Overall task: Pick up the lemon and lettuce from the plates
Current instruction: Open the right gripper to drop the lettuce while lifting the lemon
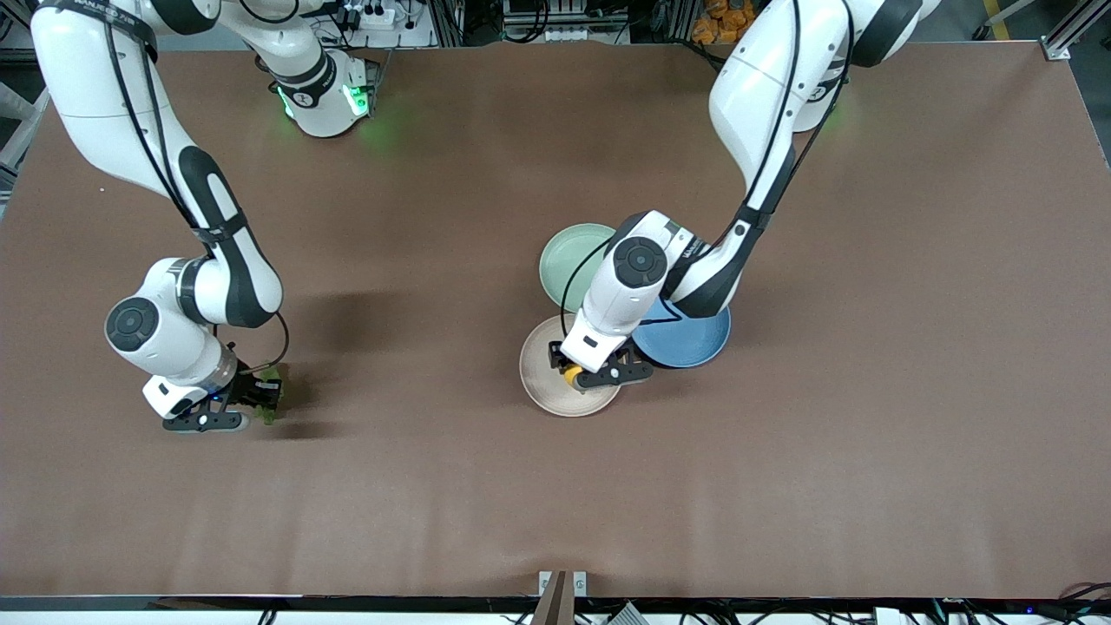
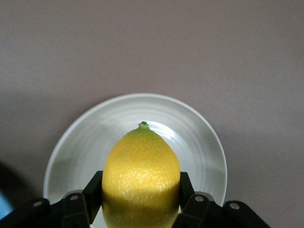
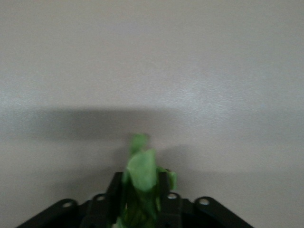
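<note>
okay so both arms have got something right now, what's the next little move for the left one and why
Probably lift the left gripper straight up. Its jaws are shut on the lemon, which is over the beige plate, so raising it clears the rim. The right gripper already holds the lettuce over bare table.

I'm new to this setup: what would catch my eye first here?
The bright lemon, clamped in the left gripper over the beige plate, stands out. Next, the lettuce in the right gripper, over bare table toward the right arm's end, away from the three clustered plates.
</note>
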